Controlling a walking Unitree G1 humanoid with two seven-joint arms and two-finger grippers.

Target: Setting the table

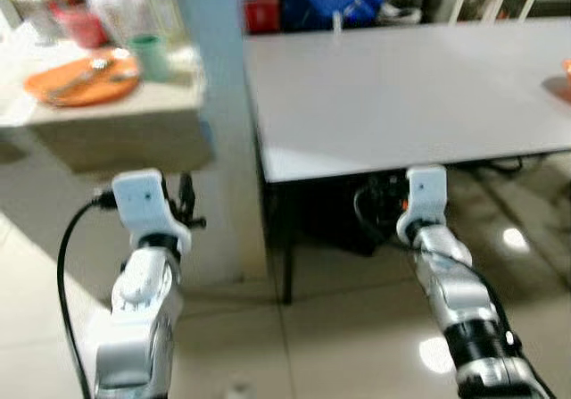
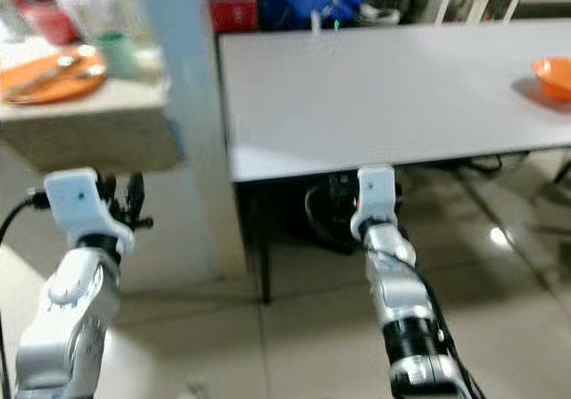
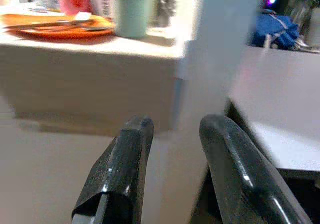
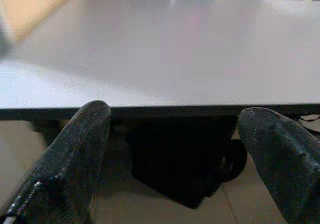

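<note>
Both grippers empty w/ fingers apart: left gripper (image 3: 172, 134) low beside beige counter (image 1: 125, 127); right gripper (image 4: 175, 134) just below near edge of grey table (image 2: 384, 95); 1 orange plate (image 1: 82, 79), 1 green cup (image 1: 149, 57) on counter; right eye view shows 1 orange bowl (image 2: 555, 75) far right on table; tiled floor (image 1: 339, 345) open between.

Left arm (image 1: 138, 319): silver jointed casing, lower left of the frame, topped by a white boxy wrist block with one small dark dot; black collar beneath; black cable looping down the outer side. Left gripper (image 3: 172, 149): two long glossy black fingers, rounded tips. Right arm (image 1: 459, 301): silver segments, black band lower down, white wrist block. Right gripper (image 4: 175, 149): two black fingers, matt and grainy.
</note>
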